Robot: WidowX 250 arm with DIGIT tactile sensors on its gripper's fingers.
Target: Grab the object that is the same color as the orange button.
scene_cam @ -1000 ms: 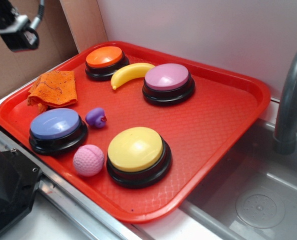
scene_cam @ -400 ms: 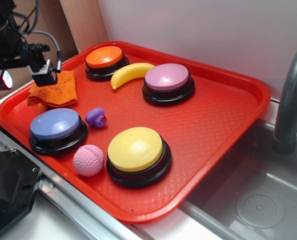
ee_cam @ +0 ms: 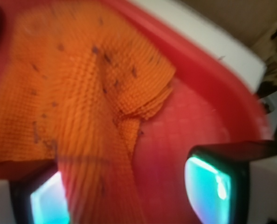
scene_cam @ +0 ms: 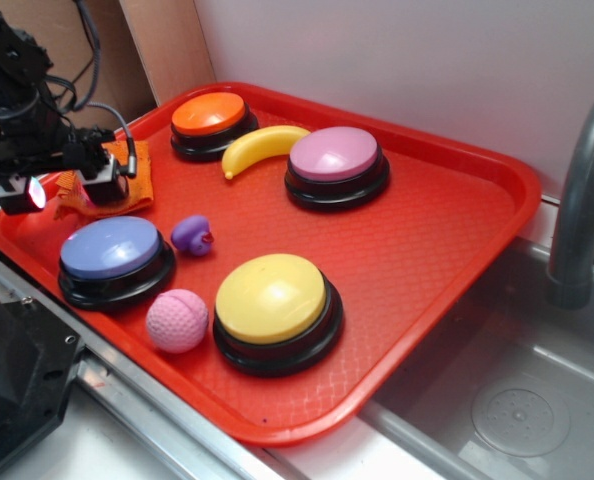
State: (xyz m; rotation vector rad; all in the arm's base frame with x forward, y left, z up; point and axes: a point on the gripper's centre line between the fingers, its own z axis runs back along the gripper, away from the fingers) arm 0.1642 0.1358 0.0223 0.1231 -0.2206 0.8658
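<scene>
Pincer (ee_cam: 124, 196) spread wide, low over the near-left corner of the red tray (scene_cam: 447, 260), holding nothing yet. In the wrist view, two lit pads at the bottom edge: left fingertip (ee_cam: 45, 200) over the orange rag (ee_cam: 73, 93), right fingertip (ee_cam: 213, 186) over bare tray floor beside the rag's ragged edge. So far only one side of the cloth between the jaws, by the look of it.

For a clean grab: better to shift slightly toward the bulk of the cloth, so that the raised central wrinkle lies between both pads, not just the loose corner. Then straight down until the tips almost meet the tray floor, and only then a firm close. Soft, wrinkly weave likely to bunch and slip, so a pinch on a thick fold probably safer than on a single layer. Tray rim close on the outer side; worth keeping the right pad clear of that wall during descent.

From the exterior view, gripper (scene_cam: 62, 185) over the rag (scene_cam: 132, 165), most of the cloth hidden behind the wrist hardware. Blue button (scene_cam: 112, 255) just in front, purple toy (scene_cam: 192, 235) and pink ball (scene_cam: 177, 320) near it, none in the way. Farther back, the orange button (scene_cam: 209, 115), matching the rag in colour, with the yellow banana (scene_cam: 262, 148) beside it: not the target.
</scene>
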